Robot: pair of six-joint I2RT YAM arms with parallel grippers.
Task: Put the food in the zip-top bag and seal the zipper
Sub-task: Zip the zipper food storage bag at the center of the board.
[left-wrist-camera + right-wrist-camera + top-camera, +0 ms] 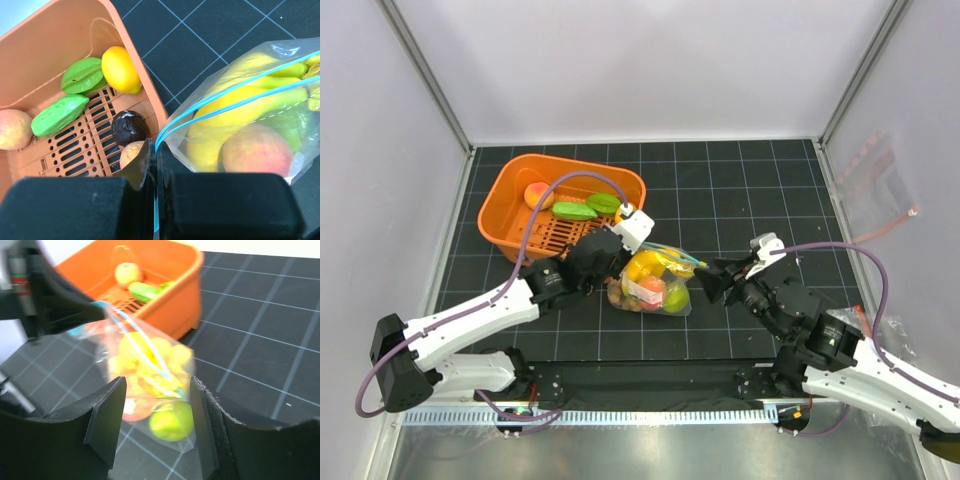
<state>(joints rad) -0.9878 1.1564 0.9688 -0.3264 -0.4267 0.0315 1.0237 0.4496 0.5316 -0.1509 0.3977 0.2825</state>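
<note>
This is a robotics lab test cell, not a home or a kitchen. Plain white panels (650, 60) wall in the space on three sides, held by bare metal posts (425, 70) at the corners. The surface (740, 180) is a black mat printed with a regular grid of pale lines. Two white robot arms, the left arm (470, 322) and the right arm (880, 375), are bolted side by side to a metal rail (650, 415) at the near edge. Purple cables (570, 178) loop off them. The only food is plastic toy fruit (575, 211), some lying in an orange basket (500, 200) and some in a zip-top bag (655, 285).
</note>
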